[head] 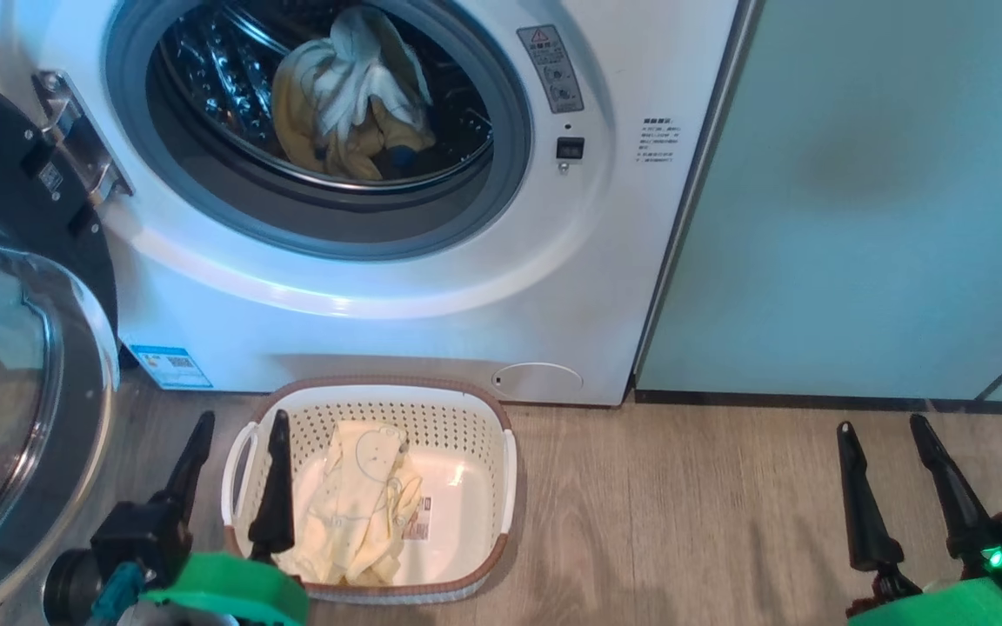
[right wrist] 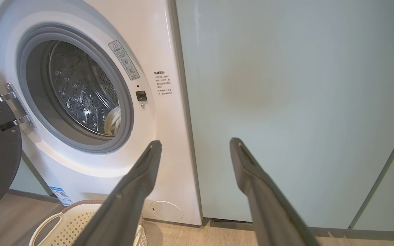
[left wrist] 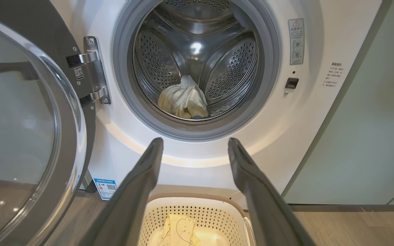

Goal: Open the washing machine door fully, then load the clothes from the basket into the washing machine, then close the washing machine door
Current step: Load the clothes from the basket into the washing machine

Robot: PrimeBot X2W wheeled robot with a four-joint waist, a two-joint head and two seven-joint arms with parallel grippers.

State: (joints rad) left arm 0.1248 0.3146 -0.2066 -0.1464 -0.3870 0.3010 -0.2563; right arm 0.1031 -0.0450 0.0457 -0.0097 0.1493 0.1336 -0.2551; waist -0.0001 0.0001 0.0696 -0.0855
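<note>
The washing machine [head: 431, 296] stands with its door [head: 14, 365] swung wide open to the left. A bundle of pale yellow clothes [head: 353, 96] lies inside the steel drum [left wrist: 197, 58]. On the floor in front sits the basket [head: 484, 417], holding one more pale yellow garment [head: 362, 500]. My left gripper [head: 240, 422] hangs open over the basket's left rim, with nothing between its fingers. My right gripper [head: 882, 424] is open and empty over the floor to the right, facing the green panel. The basket's corner [right wrist: 67, 222] shows in the right wrist view.
A pale green cabinet panel [head: 858, 200] stands right of the washing machine. Wood-look floor [head: 684, 522] stretches between the basket and my right gripper. The open door's glass bowl [left wrist: 12, 136] bulges out at the left, close to my left arm.
</note>
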